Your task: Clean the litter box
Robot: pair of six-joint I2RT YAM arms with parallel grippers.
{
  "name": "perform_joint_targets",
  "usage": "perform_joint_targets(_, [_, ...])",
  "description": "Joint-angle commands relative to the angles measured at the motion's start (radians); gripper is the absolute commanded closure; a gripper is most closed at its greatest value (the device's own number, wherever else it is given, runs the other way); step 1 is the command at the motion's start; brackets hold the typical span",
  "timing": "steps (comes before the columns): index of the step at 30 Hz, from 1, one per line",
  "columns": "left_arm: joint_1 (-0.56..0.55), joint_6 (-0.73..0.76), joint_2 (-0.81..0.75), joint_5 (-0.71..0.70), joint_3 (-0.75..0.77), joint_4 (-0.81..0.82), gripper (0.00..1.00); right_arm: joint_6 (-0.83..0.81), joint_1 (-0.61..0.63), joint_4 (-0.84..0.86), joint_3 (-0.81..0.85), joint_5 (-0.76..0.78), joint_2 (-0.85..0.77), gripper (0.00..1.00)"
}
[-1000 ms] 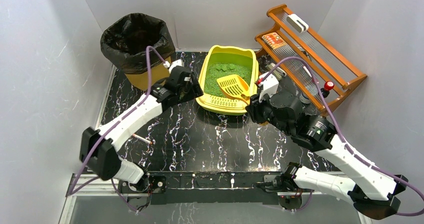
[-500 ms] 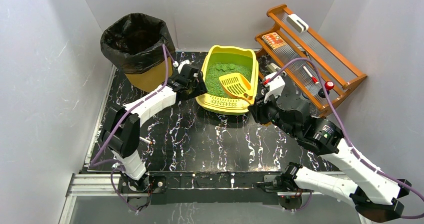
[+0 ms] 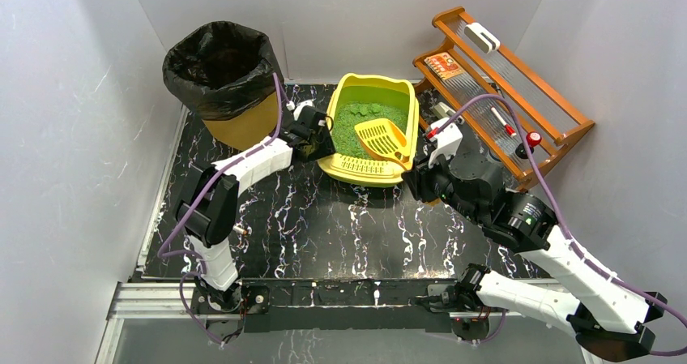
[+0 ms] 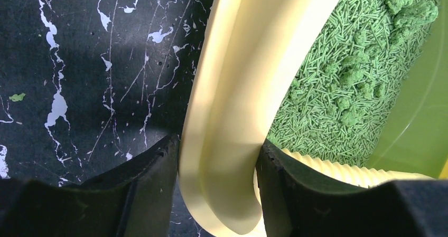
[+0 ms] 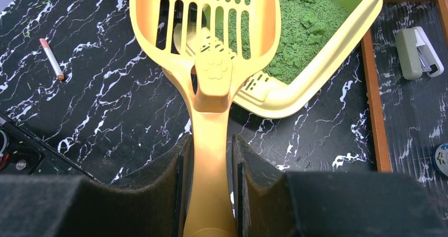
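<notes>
The shallow yellow plastic litter box [image 3: 369, 168], holding green granules, is found at the upper centre of the black marbled counter [image 3: 340, 226], long axis pointing up the frame. Its rim at frame left is straddled, apparently pinched, by the left pincer [image 4: 216, 163]; the orange slotted plastic scoop [image 5: 214, 70] is gripped by the right pincer [image 5: 208, 158] above its lower right corner.

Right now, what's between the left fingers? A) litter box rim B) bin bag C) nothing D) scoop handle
A: the left wrist view shows the left fingers on either side of the pale yellow rim of the litter box, with green litter just inside.
</notes>
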Motion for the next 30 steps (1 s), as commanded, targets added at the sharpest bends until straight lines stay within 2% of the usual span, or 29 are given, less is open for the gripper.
perform_joint_targets(1, [-0.009,0.061,-0.063,-0.031,-0.042,-0.143,0.66,0.008,-0.001,0.029,0.043,0.003,-0.008,1.00])
perform_joint_targets(7, [-0.049,0.050,-0.120,-0.022,-0.095,-0.240,0.71,-0.010,-0.001,0.009,0.061,0.036,0.005,1.00])
perform_joint_targets(12, [-0.094,0.004,-0.198,-0.028,-0.167,-0.291,0.71,-0.009,-0.001,-0.065,0.122,0.064,0.043,1.00])
perform_joint_targets(19, [-0.166,-0.110,-0.317,-0.051,-0.285,-0.364,0.71,0.061,-0.002,-0.244,0.244,0.117,0.150,1.00])
perform_joint_targets(30, [-0.290,-0.290,-0.418,-0.036,-0.423,-0.388,0.69,0.165,-0.001,-0.464,0.378,0.061,0.368,1.00])
